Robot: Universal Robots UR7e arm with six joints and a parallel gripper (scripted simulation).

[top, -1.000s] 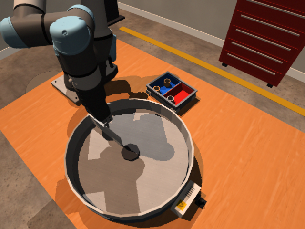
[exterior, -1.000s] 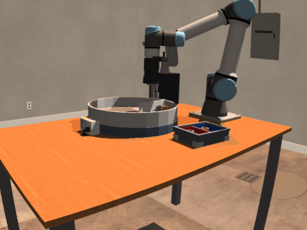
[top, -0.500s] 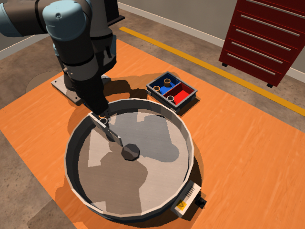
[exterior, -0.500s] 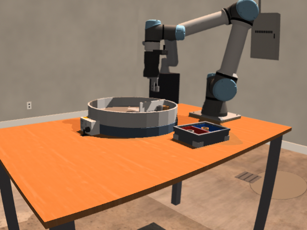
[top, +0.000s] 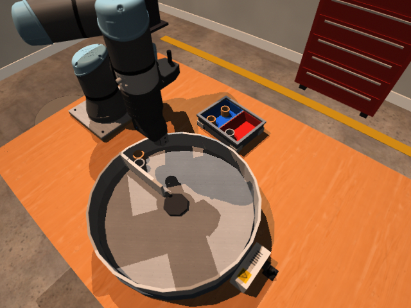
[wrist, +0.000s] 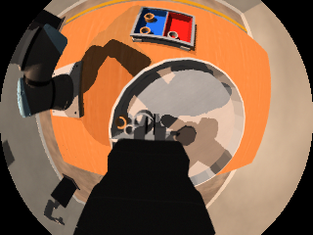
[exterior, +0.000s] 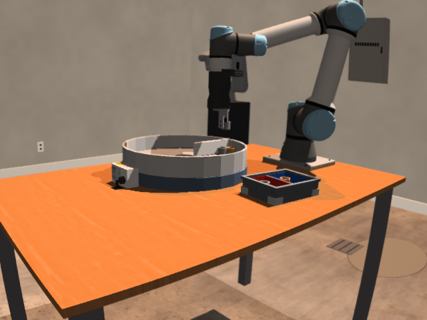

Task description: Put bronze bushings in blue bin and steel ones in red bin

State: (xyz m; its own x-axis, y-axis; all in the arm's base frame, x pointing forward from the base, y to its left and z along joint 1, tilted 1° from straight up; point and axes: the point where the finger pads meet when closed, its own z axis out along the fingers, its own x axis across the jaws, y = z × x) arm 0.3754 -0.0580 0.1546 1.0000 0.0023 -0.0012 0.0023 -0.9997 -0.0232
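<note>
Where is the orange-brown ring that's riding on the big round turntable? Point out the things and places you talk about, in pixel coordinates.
In the top view, the bronze bushing (top: pixel 143 154) (exterior: pixel 231 150) (wrist: pixel 125 122) sits at the turntable's (top: pixel 199 245) (exterior: pixel 186 167) (wrist: pixel 215 105) upper left, near where the straight pale bar (top: pixel 146 174) (exterior: pixel 206 148) meets the rim, beside a steel bushing (top: pixel 144 162) (exterior: pixel 221 150) (wrist: pixel 126 131).
</note>
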